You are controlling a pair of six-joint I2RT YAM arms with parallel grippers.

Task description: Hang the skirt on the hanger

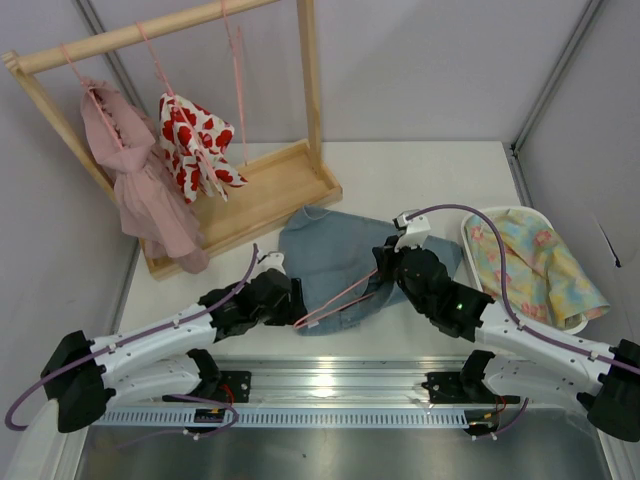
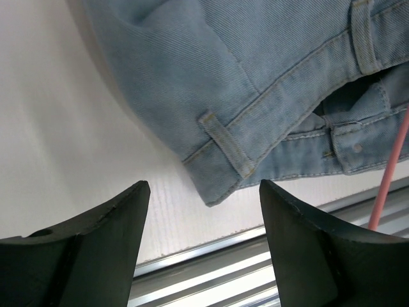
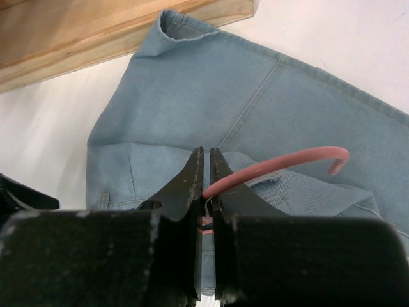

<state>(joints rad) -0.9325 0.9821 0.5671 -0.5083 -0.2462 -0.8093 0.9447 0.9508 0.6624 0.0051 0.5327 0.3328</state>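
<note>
The light blue denim skirt (image 1: 335, 262) lies flat on the white table in front of the arms. It also shows in the left wrist view (image 2: 255, 77) and the right wrist view (image 3: 211, 102). My right gripper (image 1: 385, 268) (image 3: 206, 167) is shut on the neck of a thin pink wire hanger (image 1: 335, 300) whose hook (image 3: 300, 158) curves over the skirt. The hanger's wire lies across the skirt's near edge. My left gripper (image 1: 290, 295) (image 2: 204, 211) is open and empty, just short of the skirt's waistband corner (image 2: 220, 166).
A light wooden clothes rack (image 1: 250, 195) stands at the back left with a pale pink dress (image 1: 140, 180), a white garment with red hearts (image 1: 195, 145) and a spare pink hanger (image 1: 238, 80). A white tray (image 1: 478, 218) with a floral cloth sits at right.
</note>
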